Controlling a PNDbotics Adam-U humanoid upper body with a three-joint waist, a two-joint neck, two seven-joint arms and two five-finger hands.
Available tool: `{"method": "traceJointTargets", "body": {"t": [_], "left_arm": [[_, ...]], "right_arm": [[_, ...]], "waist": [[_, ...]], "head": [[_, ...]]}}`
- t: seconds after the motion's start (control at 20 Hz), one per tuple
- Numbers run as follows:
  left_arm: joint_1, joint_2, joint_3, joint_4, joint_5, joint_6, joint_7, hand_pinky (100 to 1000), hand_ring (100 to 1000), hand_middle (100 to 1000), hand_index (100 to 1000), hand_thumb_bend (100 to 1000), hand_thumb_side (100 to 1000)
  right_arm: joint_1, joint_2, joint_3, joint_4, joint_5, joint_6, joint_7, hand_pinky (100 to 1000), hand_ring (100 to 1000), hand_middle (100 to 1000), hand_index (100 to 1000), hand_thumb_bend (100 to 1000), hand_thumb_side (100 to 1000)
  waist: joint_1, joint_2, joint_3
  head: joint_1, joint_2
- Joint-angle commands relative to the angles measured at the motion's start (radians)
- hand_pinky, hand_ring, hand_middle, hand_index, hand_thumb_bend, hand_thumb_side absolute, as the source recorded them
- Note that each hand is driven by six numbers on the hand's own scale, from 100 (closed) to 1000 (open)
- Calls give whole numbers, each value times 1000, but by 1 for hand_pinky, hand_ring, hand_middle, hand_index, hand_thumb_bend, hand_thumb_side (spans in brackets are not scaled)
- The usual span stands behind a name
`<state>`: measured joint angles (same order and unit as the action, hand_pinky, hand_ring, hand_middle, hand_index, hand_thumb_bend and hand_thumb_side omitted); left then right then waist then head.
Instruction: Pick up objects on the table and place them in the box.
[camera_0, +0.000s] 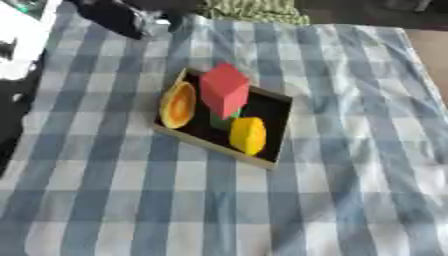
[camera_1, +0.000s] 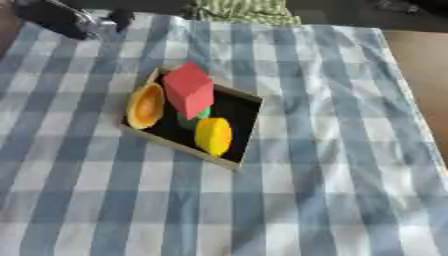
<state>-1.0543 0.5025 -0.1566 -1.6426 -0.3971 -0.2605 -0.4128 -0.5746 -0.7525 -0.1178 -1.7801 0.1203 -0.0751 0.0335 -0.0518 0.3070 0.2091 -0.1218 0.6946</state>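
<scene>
Well, box (camera_0: 282, 131) mid-cloth w/ red block (camera_0: 224, 89) (tilted), checked cloth (camera_0: 350, 190) bare all round

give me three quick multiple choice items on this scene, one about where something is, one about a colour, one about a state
1. Where does the orange piece sit in the box?
A. at its left end
B. at its right end
C. outside it on the cloth

2. What colour is the block standing tallest in the box?
A. blue
B. red
C. white

3. How does the checked cloth around the box look?
A. strewn with loose items
B. bare of loose items
C. folded over the box

Answers:
1. A, the orange piece leans at the box's left wall, the yellow piece lies nearer the front right.
2. B, the red block rises above the rim, over a green piece.
3. B, only blue and white checks show around the box.
</scene>
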Motion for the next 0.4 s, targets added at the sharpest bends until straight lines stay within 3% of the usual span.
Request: {"method": "traceJointTargets", "body": {"t": [0.05, 0.3, 0.4], "left_arm": [[53, 123, 60, -141, 142, 100, 155, 928, 787, 709, 849, 100, 100], [257, 169, 139, -321, 376, 145, 341, 946, 783, 729, 855, 100, 100], [328, 166, 173, -349, 411, 129, 409, 965, 796, 755, 884, 100, 164]], "right_arm": [[-8, -44, -24, -27, -5, 3, -18, 898, 753, 724, 825, 100, 464], [-15, -34, -38, -47, -18, 7, -50, 899, 750, 720, 823, 100, 453], [-13, -32, -37, -55, -23, 7, -58, 900, 750, 719, 817, 100, 449]], "waist": [[12, -17, 4], [3, -12, 4], [-2, -10, 3]], "head": [[-12, -2], [-4, -17], [-2, -21]]}}
